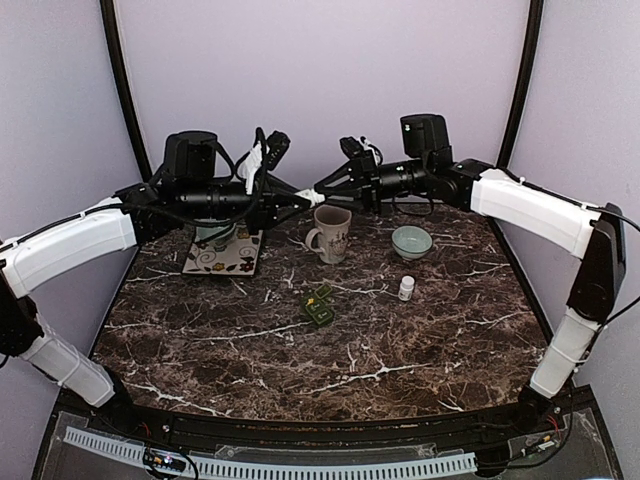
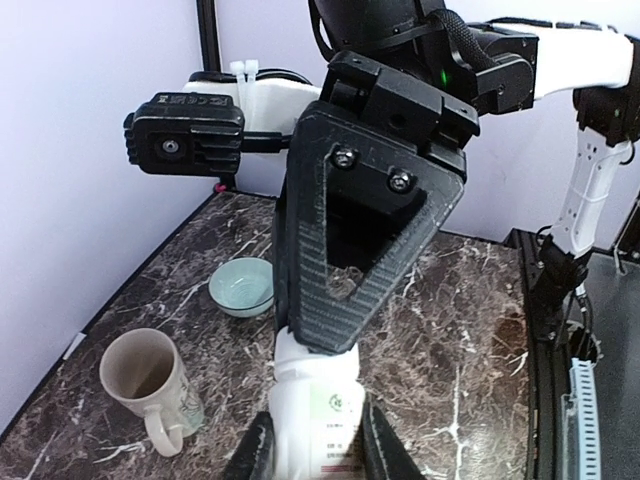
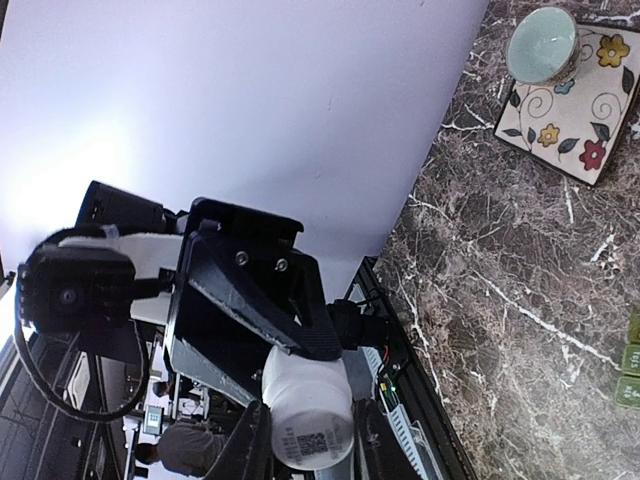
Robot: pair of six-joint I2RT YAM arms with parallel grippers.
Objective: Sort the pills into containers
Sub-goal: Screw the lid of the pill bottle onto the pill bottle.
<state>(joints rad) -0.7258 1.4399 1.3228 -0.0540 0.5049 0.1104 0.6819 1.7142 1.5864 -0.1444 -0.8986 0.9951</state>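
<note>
So both grippers are clamped on the same white bottle (image 1: 311, 197), held up in the air between the two arms, right above the mug (image 1: 330, 233). In the left wrist view the left gripper (image 2: 315, 445) has its two fingers (image 2: 252, 455) pressed against the sides of the labelled body. The right gripper (image 1: 325, 190) comes in from the other side and covers the bottle's far end with its black triangular finger (image 2: 360, 220). In the right wrist view the right gripper's own fingers (image 3: 247, 450) squeeze a round white end that has a printed code sticker on it. I can't tell from any view if there's a cap under there.

Below on the marble table (image 1: 300, 390), the mug stands upright with its handle toward the left arm, and it looks empty from the left wrist view. A pale green bowl (image 1: 411, 241) sits just to its right. Nearer the arm bases there's a small white vial (image 1: 406, 288) standing up, and a green pill case (image 1: 319, 306) lies near the middle of the table. Off to the left, a second bowl (image 3: 543, 45) sits on a flowered tile (image 3: 590, 95), mostly hidden under the left arm in the top view.
</note>
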